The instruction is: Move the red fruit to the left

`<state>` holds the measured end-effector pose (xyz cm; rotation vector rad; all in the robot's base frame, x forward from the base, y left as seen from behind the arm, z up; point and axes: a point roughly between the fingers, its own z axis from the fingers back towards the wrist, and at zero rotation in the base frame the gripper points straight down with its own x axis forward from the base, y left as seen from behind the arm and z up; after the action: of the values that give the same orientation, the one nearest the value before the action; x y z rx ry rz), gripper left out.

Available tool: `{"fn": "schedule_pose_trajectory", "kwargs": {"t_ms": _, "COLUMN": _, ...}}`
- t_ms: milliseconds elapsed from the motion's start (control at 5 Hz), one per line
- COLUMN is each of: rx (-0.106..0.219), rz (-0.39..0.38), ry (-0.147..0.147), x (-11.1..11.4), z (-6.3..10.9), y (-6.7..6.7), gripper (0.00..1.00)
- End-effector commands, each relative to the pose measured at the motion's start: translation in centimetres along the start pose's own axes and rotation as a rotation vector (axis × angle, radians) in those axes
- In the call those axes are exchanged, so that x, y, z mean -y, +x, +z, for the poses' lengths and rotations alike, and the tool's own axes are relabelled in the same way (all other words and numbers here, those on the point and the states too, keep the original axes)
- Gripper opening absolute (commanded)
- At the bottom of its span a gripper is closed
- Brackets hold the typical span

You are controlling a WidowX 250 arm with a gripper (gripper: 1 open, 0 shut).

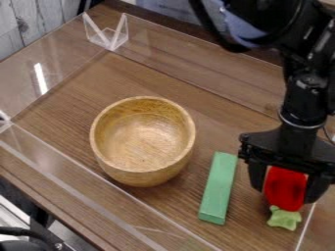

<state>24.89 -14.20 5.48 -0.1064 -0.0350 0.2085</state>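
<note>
Wooden tabletop (197, 49), brown, planks running on a slant; landmark for all places below: the round wooden bowl (143, 141).

Item: red fruit (285, 186), one, matte toy strawberry with pale green leafy cap (284, 218). Place: right of the bowl and nearer the viewer, beyond the green block. Long axis: roughly up and down the view, cap at the near end, body toward the arm.

Item: gripper (281, 176), one, black, at the end of a dark arm. Place: right of the bowl. State: jaws spread wide. Relation to fruit: fingers come down over the body, partly in front of it, one toward the bowl side and one away; cap sticks out on the near side. Contact cannot be told. By judgement, the coming move is to close across the short axis, then carry bowlward. Nearer arm: the only one.

Item: long green block (218, 188), one, flat. Place: between bowl and fruit, just beside the bowl; likely to be knocked by a low leftward carry.

Brands, labels, writing: none legible.
</note>
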Motion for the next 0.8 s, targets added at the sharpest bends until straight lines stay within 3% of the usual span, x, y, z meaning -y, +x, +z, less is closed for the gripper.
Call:
{"fn": "schedule_pose_trajectory", "kwargs": {"t_ms": 0, "rx": 0.069, "rz": -0.007, "ry": -0.044, "x": 0.77, "z": 1.54, "y": 0.27, "gripper": 1.0}}
{"fn": "schedule_pose_trajectory", "kwargs": {"t_ms": 600, "rx": 0.121, "rz": -0.004, "ry": -0.048, "x": 0.71, "z": 1.06, "y": 0.56, "gripper": 1.0}}
